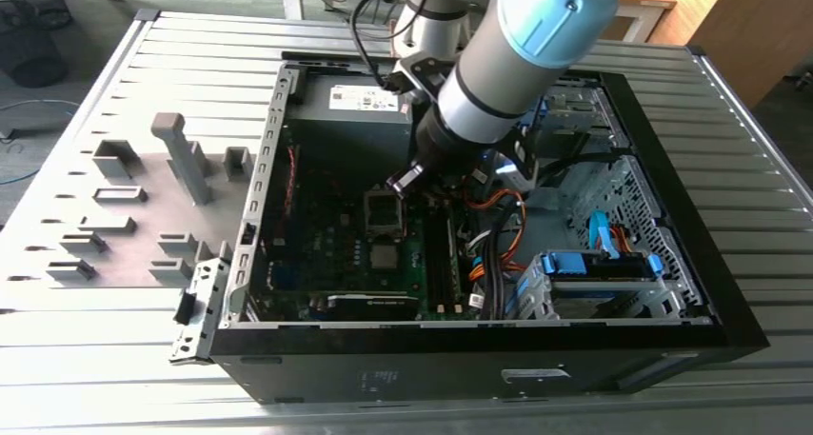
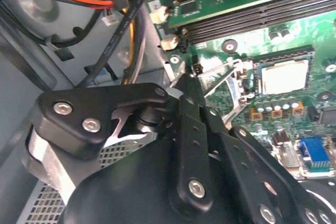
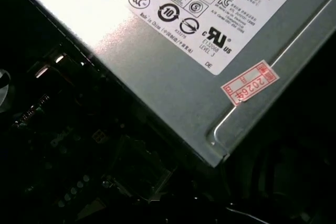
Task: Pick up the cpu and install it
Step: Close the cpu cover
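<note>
White printed label (image 3: 199, 9) and red sticker (image 3: 250, 88) on power supply (image 3: 173, 98).

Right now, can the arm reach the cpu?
Probably yes. The cpu lies uncovered on the board, the case is open on top, and the end effector hovers close by. The orange cables run off to the side, not across it.

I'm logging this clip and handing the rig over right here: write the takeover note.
End effector: low inside the open PC case, just above the motherboard, beside the raised socket bracket. Its fingers are shut, holding nothing.
CPU: in the second wrist view a silver square sits flat in the socket, bracket not closed over it.
Done: the chip appears placed.
Left: confirm seating; the bracket is up.
</note>
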`<action>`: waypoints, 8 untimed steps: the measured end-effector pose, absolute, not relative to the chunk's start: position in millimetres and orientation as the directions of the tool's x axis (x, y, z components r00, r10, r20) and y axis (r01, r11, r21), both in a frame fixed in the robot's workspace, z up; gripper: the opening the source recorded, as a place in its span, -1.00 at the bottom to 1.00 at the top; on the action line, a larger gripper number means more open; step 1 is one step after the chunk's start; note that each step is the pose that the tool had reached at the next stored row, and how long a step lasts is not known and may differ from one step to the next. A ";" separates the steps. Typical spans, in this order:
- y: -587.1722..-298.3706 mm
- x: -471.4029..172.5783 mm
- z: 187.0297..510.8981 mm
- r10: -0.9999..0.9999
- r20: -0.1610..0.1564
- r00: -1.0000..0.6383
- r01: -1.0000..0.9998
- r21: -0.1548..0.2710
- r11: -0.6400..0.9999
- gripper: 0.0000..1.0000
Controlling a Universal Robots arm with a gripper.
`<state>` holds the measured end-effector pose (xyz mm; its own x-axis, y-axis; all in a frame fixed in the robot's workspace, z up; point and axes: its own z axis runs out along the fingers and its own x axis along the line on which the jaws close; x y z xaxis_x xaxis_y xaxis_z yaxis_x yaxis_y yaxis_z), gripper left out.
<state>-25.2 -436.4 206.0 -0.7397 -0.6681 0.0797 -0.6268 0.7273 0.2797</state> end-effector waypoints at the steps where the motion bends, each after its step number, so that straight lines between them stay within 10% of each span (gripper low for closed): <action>1: -437.4 -25.2 206.2 -0.668 0.080 -0.740 -0.627 0.280 0.727 -0.79; 8: -443.1 -25.2 210.7 -0.668 0.080 -0.740 -0.627 0.280 0.727 -0.79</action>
<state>-25.2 -443.1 210.7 -0.7397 -0.6682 0.0796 -0.6268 0.7272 0.2798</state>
